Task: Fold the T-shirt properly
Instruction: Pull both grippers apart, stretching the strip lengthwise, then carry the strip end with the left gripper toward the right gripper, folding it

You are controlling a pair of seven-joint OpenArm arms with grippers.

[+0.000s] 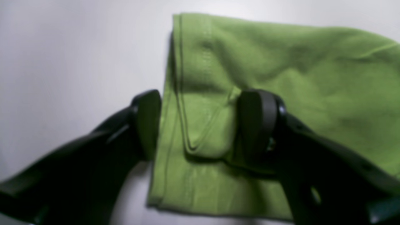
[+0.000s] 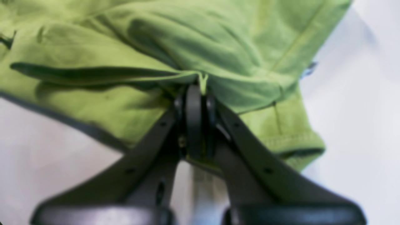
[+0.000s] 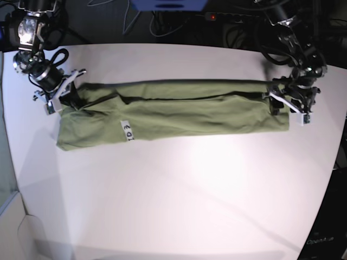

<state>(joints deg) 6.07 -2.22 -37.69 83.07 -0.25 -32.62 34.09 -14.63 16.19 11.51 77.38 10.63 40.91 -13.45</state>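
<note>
The olive-green T-shirt (image 3: 190,114) lies folded into a long band across the white table, with its white tag (image 3: 126,131) face up left of the middle. My left gripper (image 1: 201,125) is open at the band's right end (image 3: 286,105). Its fingers (image 1: 147,125) stand astride a folded hem corner of the T-shirt (image 1: 281,78), one on bare table and one on cloth. My right gripper (image 2: 200,93) is shut on a small ridge of the T-shirt (image 2: 187,40) at the band's left end (image 3: 68,97).
The white table (image 3: 179,189) stretches wide in front of the shirt. Its right edge (image 3: 339,135) runs close to the left arm. Dark cables and equipment (image 3: 173,11) lie beyond the back edge. A grey floor strip (image 3: 8,179) shows at the left.
</note>
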